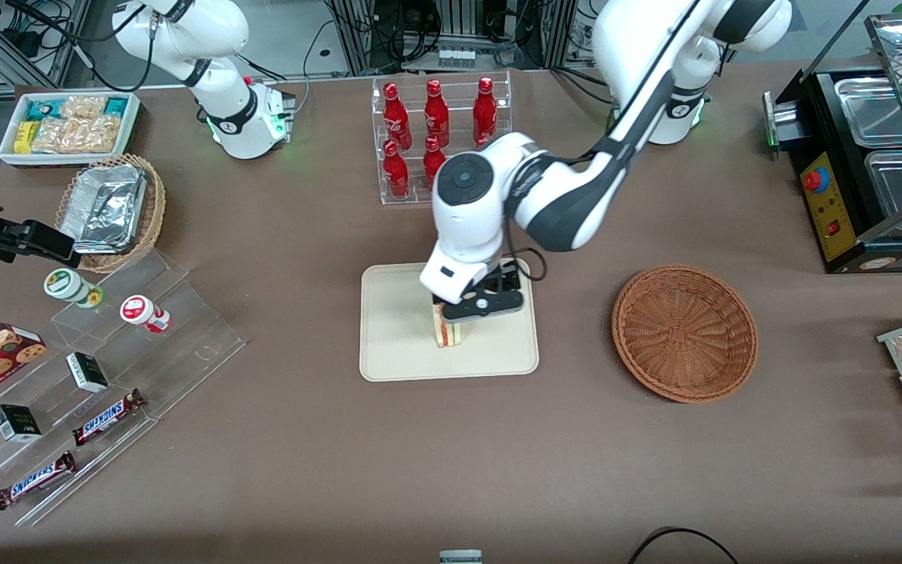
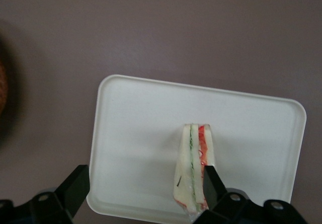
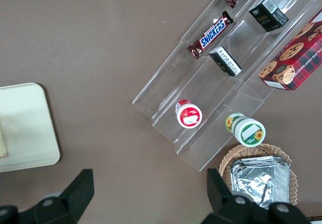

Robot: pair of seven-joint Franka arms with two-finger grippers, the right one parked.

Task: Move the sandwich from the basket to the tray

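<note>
The sandwich (image 1: 449, 333) stands upright on its edge on the cream tray (image 1: 396, 329), near the tray's middle. Red and green filling shows between the pale bread slices (image 2: 192, 166). My gripper (image 1: 473, 312) hovers well above it with its fingers spread wide, so it is open (image 2: 145, 179). One black finger (image 2: 212, 183) is over the sandwich's red-filled side, and the other finger (image 2: 74, 186) is over the tray's rim (image 2: 100, 133). The reddish-brown wicker basket (image 1: 684, 333) lies empty beside the tray, toward the working arm's end of the table.
A clear rack of red bottles (image 1: 437, 133) stands farther from the front camera than the tray. Toward the parked arm's end are a tan basket with foil containers (image 1: 110, 210), a white snack box (image 1: 69, 125) and clear steps with Snickers bars (image 1: 106, 415). A black food warmer (image 1: 862, 157) stands at the working arm's end.
</note>
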